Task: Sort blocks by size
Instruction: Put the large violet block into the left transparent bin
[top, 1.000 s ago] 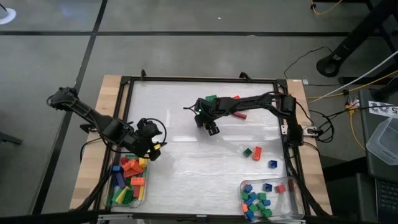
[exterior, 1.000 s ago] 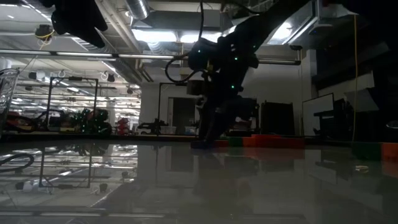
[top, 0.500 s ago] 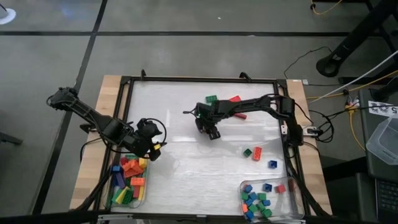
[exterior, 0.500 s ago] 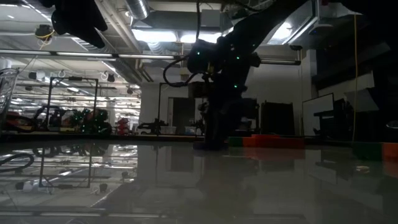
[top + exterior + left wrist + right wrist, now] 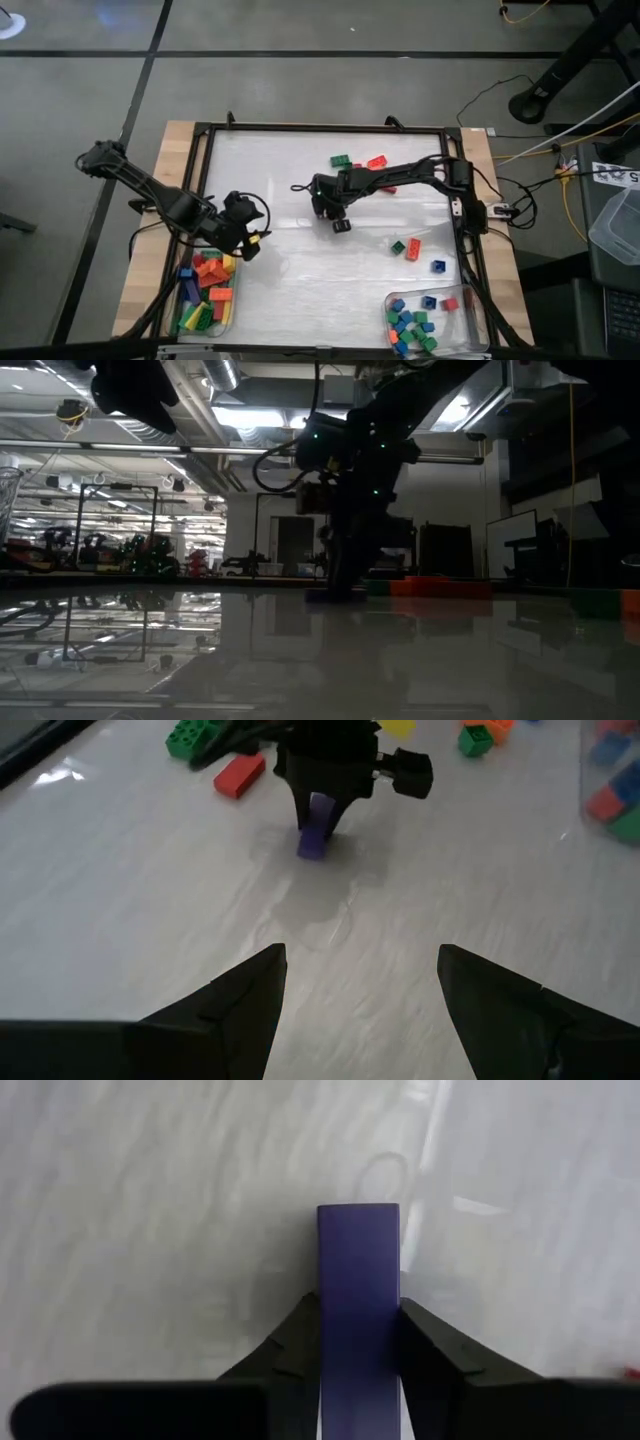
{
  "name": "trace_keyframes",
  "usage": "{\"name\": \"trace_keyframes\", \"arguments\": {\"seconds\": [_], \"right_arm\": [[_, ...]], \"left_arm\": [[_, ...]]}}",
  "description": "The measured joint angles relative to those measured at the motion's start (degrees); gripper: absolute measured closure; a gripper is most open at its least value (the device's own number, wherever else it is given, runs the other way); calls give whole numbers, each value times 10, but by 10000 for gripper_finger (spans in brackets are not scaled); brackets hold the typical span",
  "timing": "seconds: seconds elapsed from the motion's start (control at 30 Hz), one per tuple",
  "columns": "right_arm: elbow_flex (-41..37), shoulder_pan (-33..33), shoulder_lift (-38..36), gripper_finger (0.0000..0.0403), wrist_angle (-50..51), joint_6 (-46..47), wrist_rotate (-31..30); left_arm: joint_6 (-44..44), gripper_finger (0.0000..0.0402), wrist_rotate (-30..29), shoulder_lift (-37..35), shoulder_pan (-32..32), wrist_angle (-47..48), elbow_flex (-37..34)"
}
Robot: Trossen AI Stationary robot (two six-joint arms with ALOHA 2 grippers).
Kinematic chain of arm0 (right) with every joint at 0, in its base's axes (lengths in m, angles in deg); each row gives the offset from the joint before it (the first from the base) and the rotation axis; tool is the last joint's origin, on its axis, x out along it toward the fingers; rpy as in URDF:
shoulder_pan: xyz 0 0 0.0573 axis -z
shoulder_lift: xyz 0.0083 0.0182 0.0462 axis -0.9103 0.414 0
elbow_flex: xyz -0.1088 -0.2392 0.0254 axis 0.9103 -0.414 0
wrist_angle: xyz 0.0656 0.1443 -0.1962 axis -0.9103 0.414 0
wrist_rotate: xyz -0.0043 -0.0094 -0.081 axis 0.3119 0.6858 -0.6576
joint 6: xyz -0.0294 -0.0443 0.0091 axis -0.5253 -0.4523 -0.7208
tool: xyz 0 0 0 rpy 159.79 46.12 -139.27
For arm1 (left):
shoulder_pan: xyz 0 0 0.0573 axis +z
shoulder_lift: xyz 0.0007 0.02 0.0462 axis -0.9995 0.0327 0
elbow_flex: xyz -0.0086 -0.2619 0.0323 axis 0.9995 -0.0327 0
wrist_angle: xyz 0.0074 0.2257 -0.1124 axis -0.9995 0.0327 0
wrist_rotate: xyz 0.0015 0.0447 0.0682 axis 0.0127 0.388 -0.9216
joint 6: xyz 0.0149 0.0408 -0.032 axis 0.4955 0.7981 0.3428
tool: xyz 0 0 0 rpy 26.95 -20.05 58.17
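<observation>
My right gripper (image 5: 340,222) is near the table's middle, shut on a purple long brick (image 5: 358,1300), which also shows in the left wrist view (image 5: 313,835). My left gripper (image 5: 247,240) is open and empty, just beyond the left tray (image 5: 228,312) that holds long red, orange, green, yellow and blue bricks. The right tray (image 5: 470,300) at the near right holds small blue, green and red bricks. Loose bricks lie flat on the table: green (image 5: 341,160), red (image 5: 377,162), green (image 5: 398,246), orange (image 5: 413,247), blue (image 5: 438,265). My right gripper pinches the purple brick by its two long sides (image 5: 330,1350) between its two fingers (image 5: 430,1355). The fingers come from above, pointing down. The brick lies flat between them, its underside at the table surface; whether it touches I cannot tell.
A dark frame (image 5: 206,150) runs around the white table top. The middle and near middle of the table top, between the two trays, is bare. Cables lie past the table's right edge (image 5: 520,205).
My right gripper has gone toward the table's near edge and shut on the purple brick. The green and red bricks at the far middle now show clear of the arm.
</observation>
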Motion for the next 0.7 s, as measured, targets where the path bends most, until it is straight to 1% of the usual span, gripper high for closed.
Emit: {"name": "trace_keyframes", "arguments": {"seconds": [0.1,0.17,0.23,0.37,0.43,0.53,0.63,0.7], "right_arm": [[19,0,3,306,10,5,29],[40,-2,7,306,13,18,59],[67,-8,7,300,11,22,66],[121,-28,4,287,1,16,64],[138,-41,4,290,-21,15,58],[165,-61,4,298,-59,13,23],[183,-84,4,298,-86,10,-47],[191,-98,4,295,-98,-10,-92]], "left_arm": [[33,153,1,11,0,-17,0],[22,153,9,20,0,-29,0],[-40,153,16,30,3,-34,0],[-209,153,34,43,7,-34,0],[-250,153,36,44,7,-34,0],[-289,153,39,41,10,-33,0],[-317,153,39,40,11,-34,0],[-324,153,39,40,11,-32,0]]}}
